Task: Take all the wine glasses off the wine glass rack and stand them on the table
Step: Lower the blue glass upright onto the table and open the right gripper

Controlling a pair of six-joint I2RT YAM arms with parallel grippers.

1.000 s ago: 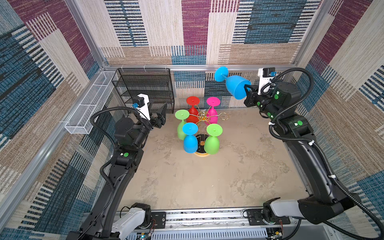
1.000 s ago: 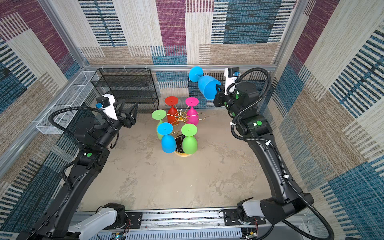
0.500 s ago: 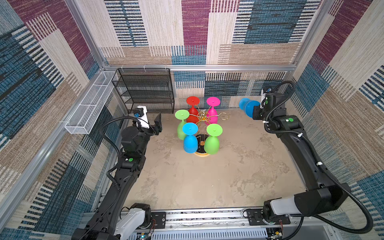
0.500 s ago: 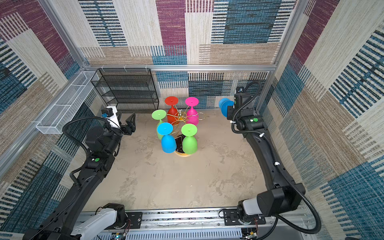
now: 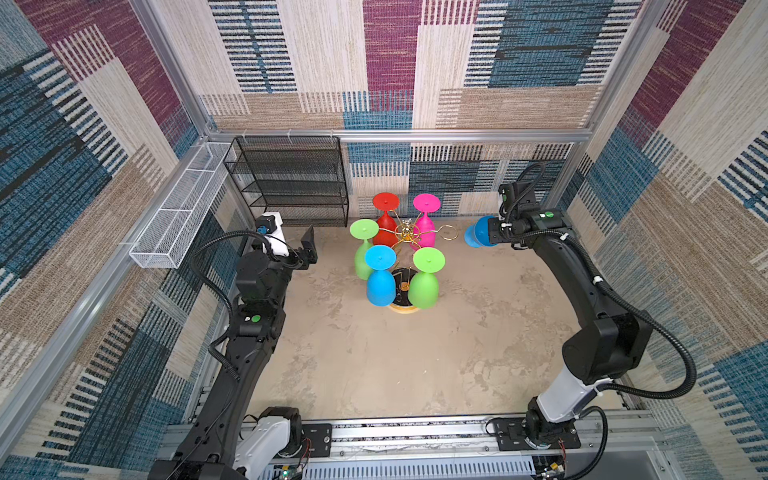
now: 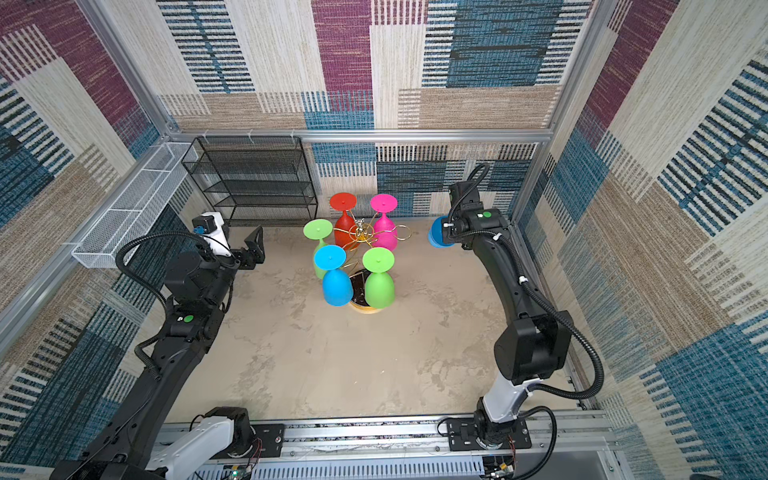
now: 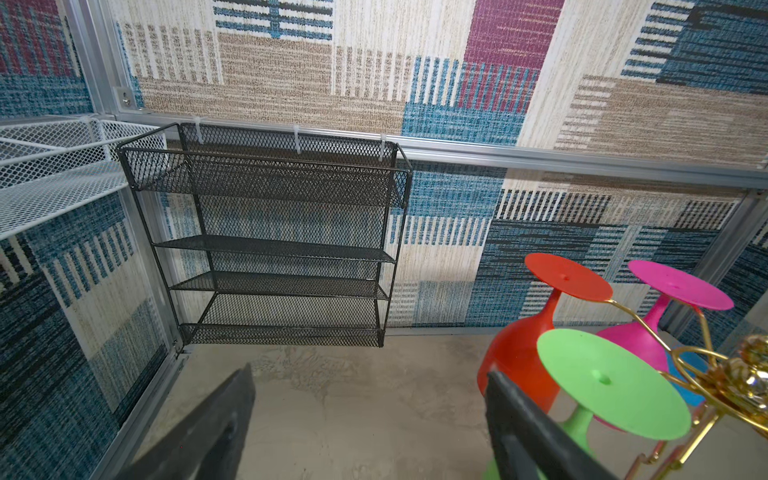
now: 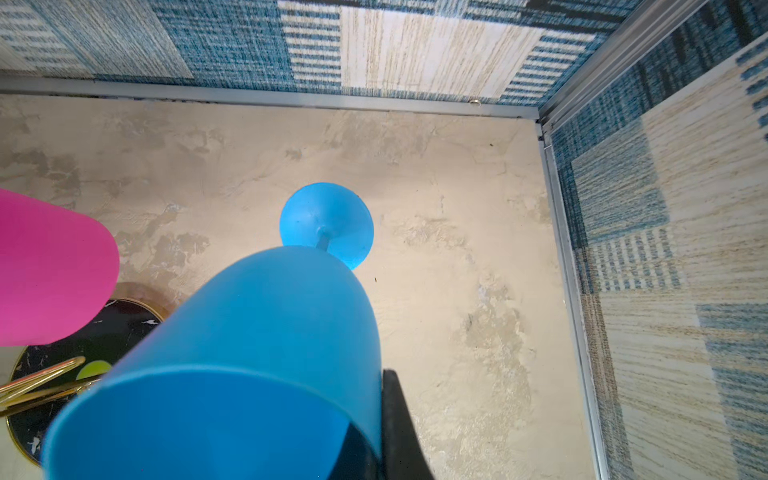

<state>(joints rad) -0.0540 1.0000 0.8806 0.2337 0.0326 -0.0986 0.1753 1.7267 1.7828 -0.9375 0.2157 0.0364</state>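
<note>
The wine glass rack (image 5: 405,235) (image 6: 360,233), gold wire on a round black base (image 8: 104,332), stands at the back middle of the floor. Several coloured glasses hang on it upside down; its arm toward the right is bare. A blue wine glass (image 5: 477,235) (image 6: 436,237) (image 8: 270,332) is tilted to the right of the rack, foot (image 8: 326,224) lower than the rim; whether it touches the floor I cannot tell. My right gripper (image 5: 492,235) (image 8: 376,432) is shut on its rim. My left gripper (image 5: 308,249) (image 6: 254,249) (image 7: 370,370) stands open and empty, left of the rack.
A black mesh shelf unit (image 5: 291,183) (image 7: 274,249) hangs on the back wall. A long white mesh basket (image 5: 183,208) runs along the left wall. The back right corner rail (image 8: 548,124) is close to the blue glass. A pink glass (image 8: 50,270) hangs beside it.
My right arm came down at the back right, turning the blue glass foot down. My left gripper sank lower and opened wider.
</note>
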